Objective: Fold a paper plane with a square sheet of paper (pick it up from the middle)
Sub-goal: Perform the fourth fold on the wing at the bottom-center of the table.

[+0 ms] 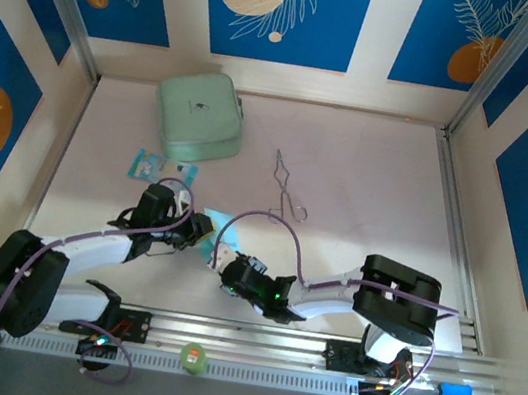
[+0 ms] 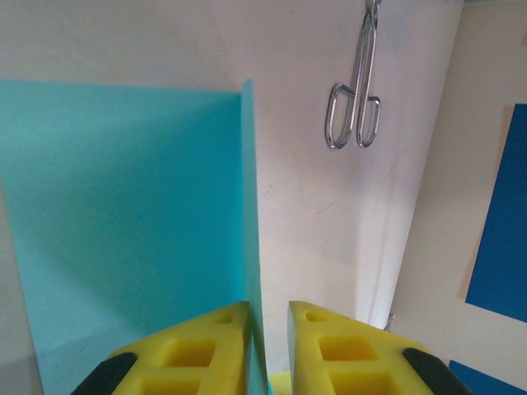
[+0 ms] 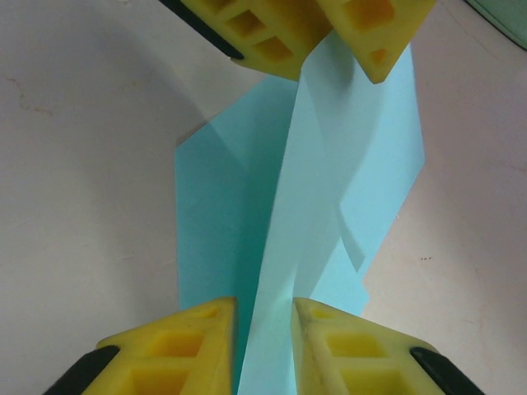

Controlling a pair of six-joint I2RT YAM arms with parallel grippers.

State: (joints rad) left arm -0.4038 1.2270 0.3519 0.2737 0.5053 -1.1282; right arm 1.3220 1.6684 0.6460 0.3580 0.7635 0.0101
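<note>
1. Two grippers meet at one raised crease. The step in hand looks like an early lengthwise fold of the sheet of paper (image 2: 123,206), which lies low on the table (image 1: 369,175), nearer than the green case (image 1: 199,118) and left of the tongs (image 2: 356,107).
2. The next move, I judge, calls for pinching the standing ridge squarely and keeping both halves aligned.
3. The left gripper (image 2: 270,309) reaches in low from the left. Its jaws are slightly apart around the ridge, which rests against one finger, so it is not clamped.
4. The right gripper (image 3: 263,304) faces it from the near right. Its jaws sit close on both sides of the ridge, and I cannot tell whether it pinches.
</note>
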